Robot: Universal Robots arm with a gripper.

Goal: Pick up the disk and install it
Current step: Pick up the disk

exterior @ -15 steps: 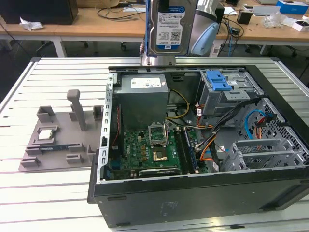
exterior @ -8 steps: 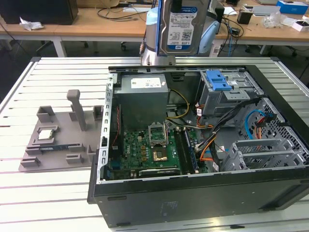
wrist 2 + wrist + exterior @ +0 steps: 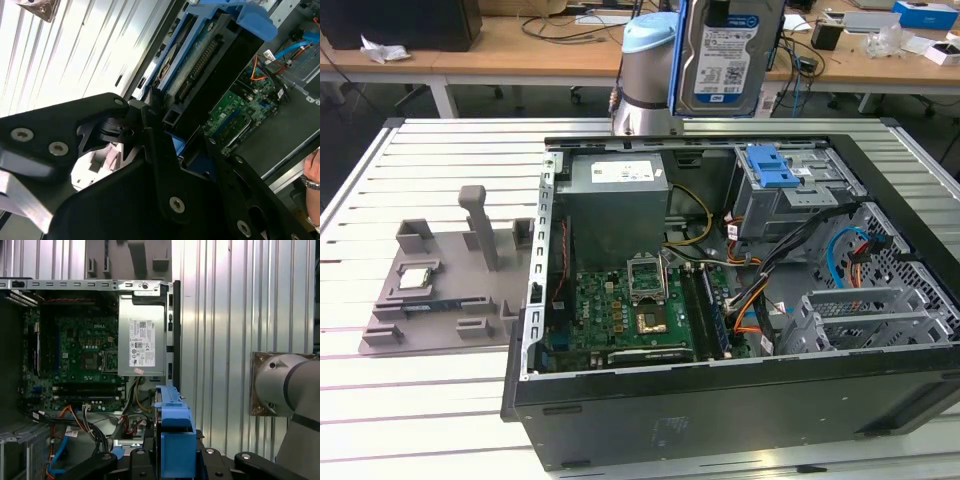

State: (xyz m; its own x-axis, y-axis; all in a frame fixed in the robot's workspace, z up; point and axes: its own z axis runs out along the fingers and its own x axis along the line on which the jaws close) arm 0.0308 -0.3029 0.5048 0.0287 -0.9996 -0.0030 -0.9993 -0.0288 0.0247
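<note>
The flat rectangular silver hard drive [image 3: 732,50], bearing a blue-and-white barcode label and clipped in a blue plastic carrier frame [image 3: 175,445], is hanging upright in mid-air above the far side of the open computer case [image 3: 720,420], its label facing the exterior view.

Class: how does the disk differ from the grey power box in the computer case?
The disk hangs upright above the case; the power box sits inside it. The disk is thin, blue-and-white labelled; the power box bulky, white-labelled. Both are silver-grey rectangles.
</note>
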